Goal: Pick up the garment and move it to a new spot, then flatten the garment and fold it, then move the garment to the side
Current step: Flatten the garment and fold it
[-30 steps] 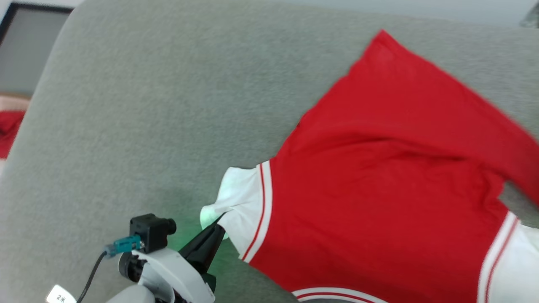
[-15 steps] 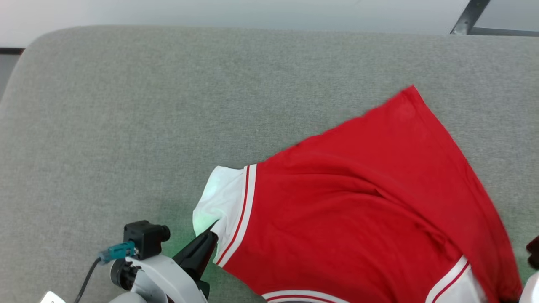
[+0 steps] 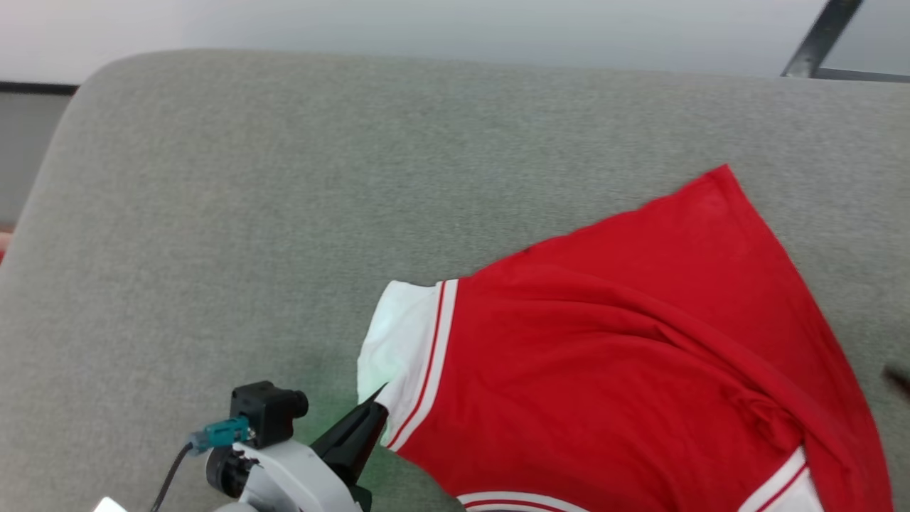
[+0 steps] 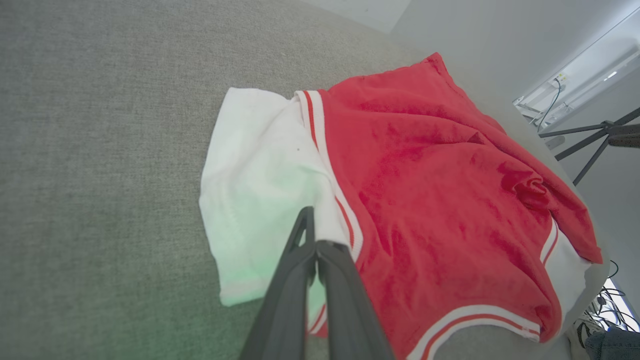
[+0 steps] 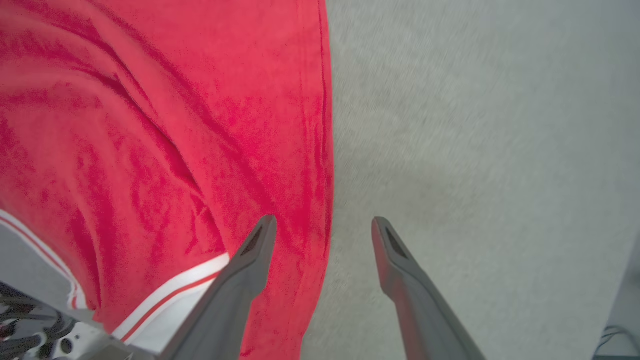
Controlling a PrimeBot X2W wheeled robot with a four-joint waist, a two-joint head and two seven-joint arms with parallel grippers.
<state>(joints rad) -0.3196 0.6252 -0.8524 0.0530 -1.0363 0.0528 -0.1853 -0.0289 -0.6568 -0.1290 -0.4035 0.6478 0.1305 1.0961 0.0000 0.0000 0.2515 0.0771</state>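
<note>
The garment (image 3: 604,370), bright red with white end panels and striped trim, lies rumpled on a grey cushioned surface (image 3: 284,213). My left gripper (image 3: 377,398) is at the lower left. Its fingers are shut on the near corner of the white left panel (image 4: 260,180), and the left wrist view shows the left gripper (image 4: 312,230) pinching that fabric. In the right wrist view my right gripper (image 5: 322,225) stands open over the garment's (image 5: 150,125) red side edge. One finger is above the cloth and the other above bare grey surface, with nothing between them.
The grey surface reaches wide to the left and back, with a rounded far-left corner and a pale wall behind. Tripod legs (image 4: 595,145) and floor cables (image 4: 607,305) lie beyond its right edge. A dark metal bar (image 3: 817,39) crosses the top right.
The head camera has shifted. My right gripper has opened and let go of the garment's right side, which now rests on the surface. The left gripper stays shut on the white panel.
</note>
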